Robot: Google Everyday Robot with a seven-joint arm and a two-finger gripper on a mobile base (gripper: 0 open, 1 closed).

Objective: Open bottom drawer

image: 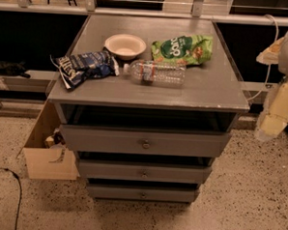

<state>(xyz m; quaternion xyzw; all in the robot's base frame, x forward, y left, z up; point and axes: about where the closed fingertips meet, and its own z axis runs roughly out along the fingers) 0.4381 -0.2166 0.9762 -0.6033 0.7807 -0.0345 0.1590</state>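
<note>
Your pale robot gripper [265, 129] hung at the right edge, beside the grey wooden cabinet [210, 89], well apart from the flat grey bottom drawer [116, 191] with its small round metal knob [142, 195]; drawer sat lowest of three, just above the speckled floor [245, 204]; claw was wide open.

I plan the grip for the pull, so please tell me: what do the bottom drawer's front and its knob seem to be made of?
The front of the bottom drawer looks like painted wood or board: flat, matt grey, no shine. Its knob seems metal: small, round, with a faint glint. The gripper hangs at the right edge, apart from the cabinet.
</note>
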